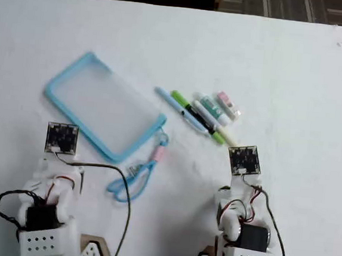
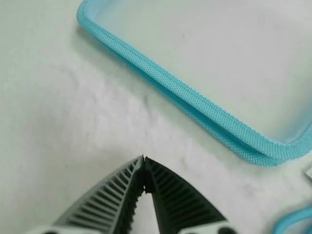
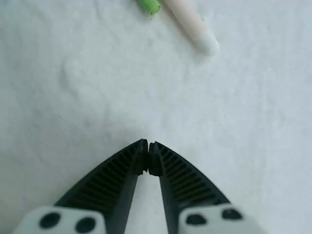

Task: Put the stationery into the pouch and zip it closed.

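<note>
1. My left pincer point(image 2: 144, 160): tips pressed together, holding nothing, low over the tabletop point(image 1: 295, 73), near the blue edge of the pouch point(image 2: 234, 53).
2. My right pincer point(image 3: 147, 145): likewise closed and empty, near the ends of a green pen point(image 3: 148, 6) and a cream pen point(image 3: 190, 22).
3. The pouch lies flat, and a blue strap point(image 1: 133, 181) trails from its corner.
4. The stationery point(image 1: 199, 114) sits in a tight row beside the pouch, outside it.

The pouch point(image 1: 104, 107) is frosted clear, edged in sky-blue woven mesh. Its strap point(image 1: 158, 155) is the same blue with a pink piece. Beside the pouch lie a light blue pen point(image 1: 176, 106), a green marker point(image 1: 197, 116) with a black band, a cream marker point(image 3: 187, 17), a teal-and-white stick point(image 1: 213, 108) and a pink-and-white stick point(image 1: 227, 103). The table point(image 1: 296, 67) is white. The left gripper point(image 2: 143, 161) is ribbed grey, the right gripper point(image 3: 147, 145) ribbed black.
</note>
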